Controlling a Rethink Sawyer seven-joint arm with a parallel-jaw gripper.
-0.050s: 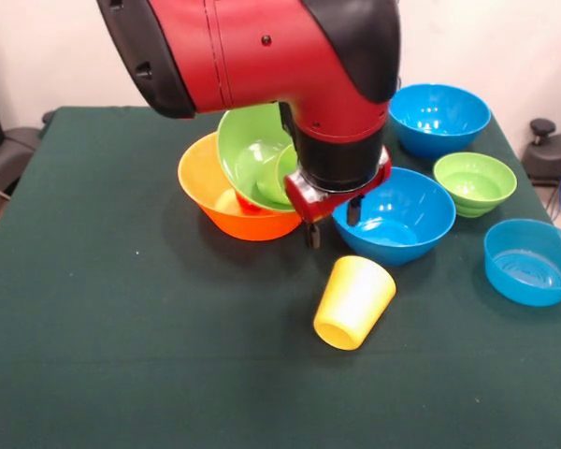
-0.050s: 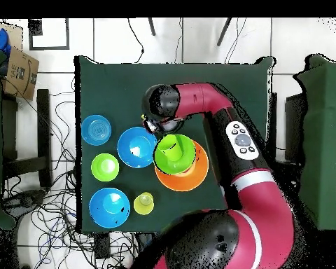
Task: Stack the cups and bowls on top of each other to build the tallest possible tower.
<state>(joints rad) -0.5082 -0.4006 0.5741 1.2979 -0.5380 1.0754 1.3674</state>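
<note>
Front view: gripper low between orange bowl and blue bowl, fingers apart, empty. Green bowl tilted in orange bowl, probably propped by cups beneath. Yellow cup toppled nearby.

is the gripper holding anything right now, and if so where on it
Nothing appears to be held. The gripper hangs between the orange bowl and a blue bowl, with no cup or rim visible between its fingers; they are open.
</note>
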